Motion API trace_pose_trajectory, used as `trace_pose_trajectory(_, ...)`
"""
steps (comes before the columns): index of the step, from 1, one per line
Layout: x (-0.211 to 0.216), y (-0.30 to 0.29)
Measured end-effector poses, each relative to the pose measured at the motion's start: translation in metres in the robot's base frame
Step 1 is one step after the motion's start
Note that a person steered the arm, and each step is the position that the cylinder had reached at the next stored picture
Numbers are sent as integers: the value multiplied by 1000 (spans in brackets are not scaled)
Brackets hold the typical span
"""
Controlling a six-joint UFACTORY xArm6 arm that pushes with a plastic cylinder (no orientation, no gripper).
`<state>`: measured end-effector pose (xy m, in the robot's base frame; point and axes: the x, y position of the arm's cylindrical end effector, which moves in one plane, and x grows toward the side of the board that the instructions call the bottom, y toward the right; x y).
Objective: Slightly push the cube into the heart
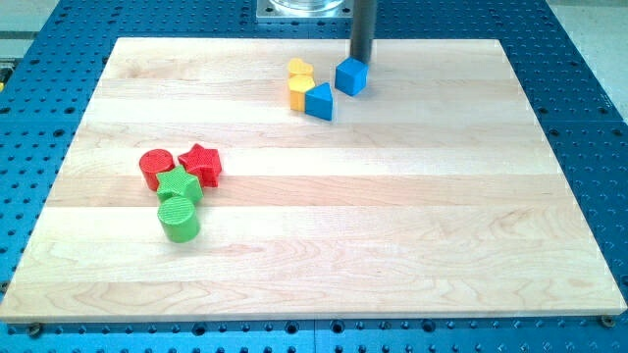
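Note:
A blue cube (351,75) sits near the view's top, right of centre. A yellow heart (299,69) lies to its left, with a gap between them. My tip (361,60) stands just above and slightly right of the cube, close to or touching its upper edge. A second yellow block (299,93) sits just below the heart, and a blue triangle (320,101) is beside it, below-left of the cube.
At the view's left a cluster holds a red cylinder (155,168), a red star (200,163), a green star (180,184) and a green cylinder (179,218). The wooden board (392,226) lies on a blue perforated table.

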<state>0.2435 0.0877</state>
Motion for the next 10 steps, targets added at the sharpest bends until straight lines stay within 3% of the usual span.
trace_pose_trajectory(2,39,-33)
trace_pose_trajectory(4,81,2)
trace_pose_trajectory(10,81,-46)
